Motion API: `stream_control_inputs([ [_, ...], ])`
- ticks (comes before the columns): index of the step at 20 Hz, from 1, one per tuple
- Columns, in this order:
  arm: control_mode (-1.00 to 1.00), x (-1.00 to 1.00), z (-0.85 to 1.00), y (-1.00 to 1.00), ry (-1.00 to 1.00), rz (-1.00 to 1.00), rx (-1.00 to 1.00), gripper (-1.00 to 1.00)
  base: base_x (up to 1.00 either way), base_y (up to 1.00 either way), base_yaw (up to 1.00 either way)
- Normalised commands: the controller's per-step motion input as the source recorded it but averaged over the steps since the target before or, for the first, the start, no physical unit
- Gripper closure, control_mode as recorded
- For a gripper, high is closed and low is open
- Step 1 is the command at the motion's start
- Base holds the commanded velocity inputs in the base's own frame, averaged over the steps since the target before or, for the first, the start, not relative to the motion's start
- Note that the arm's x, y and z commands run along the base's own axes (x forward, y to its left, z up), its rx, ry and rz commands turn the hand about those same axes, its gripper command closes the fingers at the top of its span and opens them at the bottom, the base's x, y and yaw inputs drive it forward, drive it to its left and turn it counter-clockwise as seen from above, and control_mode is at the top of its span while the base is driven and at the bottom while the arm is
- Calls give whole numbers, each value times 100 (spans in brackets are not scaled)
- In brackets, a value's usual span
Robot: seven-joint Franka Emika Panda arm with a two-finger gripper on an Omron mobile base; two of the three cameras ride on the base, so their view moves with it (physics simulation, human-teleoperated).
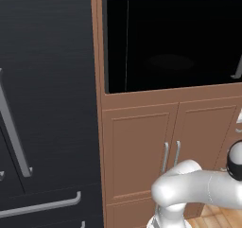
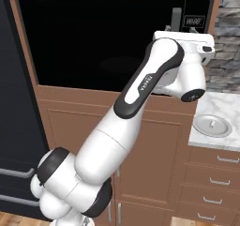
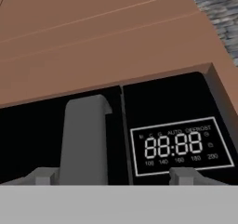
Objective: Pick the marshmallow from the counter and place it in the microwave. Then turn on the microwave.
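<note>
Here the microwave takes up most of the wooden cabinet, a wide black box whose long axis runs side to side and whose dark front faces out toward the robot. Beside the cabinet lies the counter, bearing a round plate. The arm reaches up to the microwave's right end, where the grey door handle stands upright just beside the display. In the hand view the gripper sits close in front of these, its jaws spread wide, one tip left of the handle and the other by the display, with the handle between them. The marshmallow lies on the plate, not in the microwave. Judging by the hand's place, the door-opening step is underway, and next comes a grip and pull on the handle.
</note>
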Motion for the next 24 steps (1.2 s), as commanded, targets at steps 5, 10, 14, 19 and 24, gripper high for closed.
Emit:
stream_control_inputs([
  [5,-100,0,0,0,0,0,0,100,0,0,0],
  [10,-100,0,0,0,0,0,0,100,0,0,0],
  [14,-100,-8,0,0,0,0,0,100,0,0,0],
  [19,-100,-29,0,0,0,0,0,100,0,0,0],
  [24,-100,-40,0,0,0,3,0,100,0,0,0],
])
